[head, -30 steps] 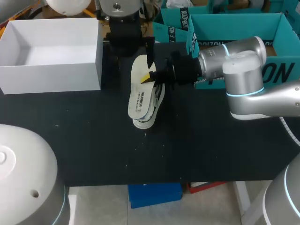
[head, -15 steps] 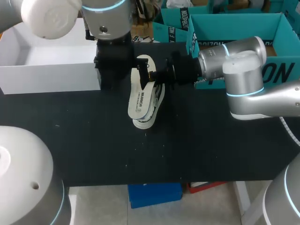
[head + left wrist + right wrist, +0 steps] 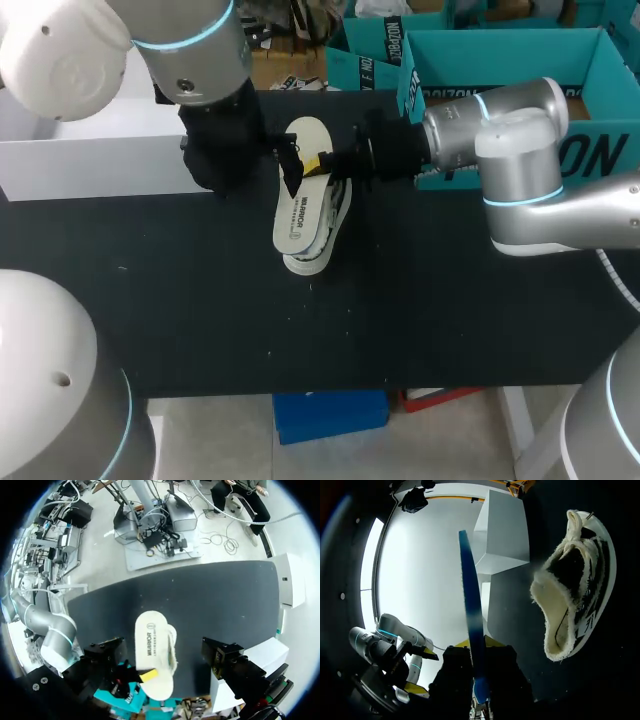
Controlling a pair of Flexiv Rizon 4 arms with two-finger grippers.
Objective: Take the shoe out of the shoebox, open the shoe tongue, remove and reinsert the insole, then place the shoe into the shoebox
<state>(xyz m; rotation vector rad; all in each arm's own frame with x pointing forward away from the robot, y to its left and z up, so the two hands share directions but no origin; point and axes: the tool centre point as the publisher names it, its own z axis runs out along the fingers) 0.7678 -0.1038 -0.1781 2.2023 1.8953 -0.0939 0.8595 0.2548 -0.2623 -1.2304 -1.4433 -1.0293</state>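
The shoe (image 3: 335, 212) lies on the tabletop (image 3: 300, 330) near its far edge, about midway between the left and right edges; the insole (image 3: 298, 200) is over it, its far end in the right gripper (image 3: 322, 165), which comes in from the right edge; the shoebox (image 3: 100, 165) sits at the far left corner; the left arm (image 3: 215, 140) stands between shoebox and shoe.

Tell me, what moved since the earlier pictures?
The left arm slid away from the far end of the insole, over toward the shoebox. It took hold of nothing. The right pincer stayed shut on the insole, holding it over the shoe. The shoe and shoebox did not move.
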